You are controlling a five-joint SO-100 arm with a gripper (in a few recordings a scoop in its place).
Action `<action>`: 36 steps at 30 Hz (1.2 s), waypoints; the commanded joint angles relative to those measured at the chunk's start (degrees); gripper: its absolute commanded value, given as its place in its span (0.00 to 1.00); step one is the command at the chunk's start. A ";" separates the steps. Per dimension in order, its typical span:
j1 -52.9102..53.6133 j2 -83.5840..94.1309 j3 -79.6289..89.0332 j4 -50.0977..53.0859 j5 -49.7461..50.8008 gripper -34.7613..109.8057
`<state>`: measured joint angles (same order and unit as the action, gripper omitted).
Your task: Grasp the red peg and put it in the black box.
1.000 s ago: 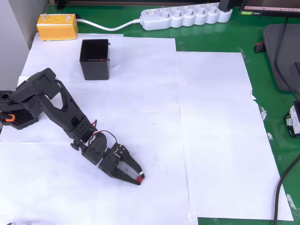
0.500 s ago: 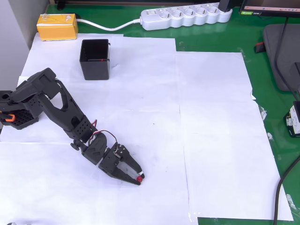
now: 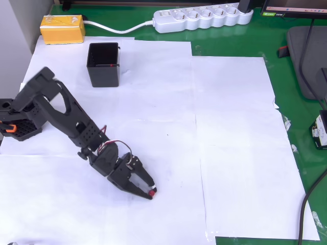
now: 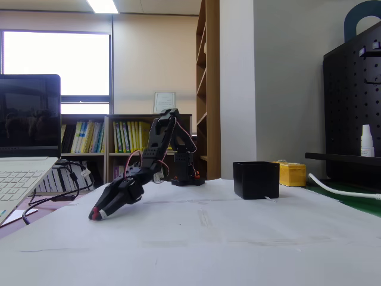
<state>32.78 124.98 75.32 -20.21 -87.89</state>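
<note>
The desk [image 3: 240, 41] is showing a smooth green mat surface, and matt white paper sheets [image 3: 235, 153] are covering most of it, slightly creased at the seams. The black box [image 3: 103, 65] is looking like smooth plastic with a faint sheen on its walls. The end effector [image 3: 148, 192] and its arm are appearing as matt black plastic, and the red peg [image 3: 152, 193] is looking glossy. The yellow block [image 3: 62, 28] is looking dull, and the white power strip [image 3: 202, 18] is reflecting light like glossy plastic.

Yellow block [image 3: 63, 28], power strip [image 3: 203, 19]
</note>
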 commanded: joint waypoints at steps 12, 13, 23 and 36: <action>-1.32 -14.33 40.61 71.89 5.89 0.24; -1.58 -14.41 42.28 74.62 6.42 0.24; -5.36 -16.61 50.36 97.12 10.99 0.24; -17.75 -30.67 33.40 105.82 15.38 0.24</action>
<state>17.93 104.68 111.18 86.04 -72.51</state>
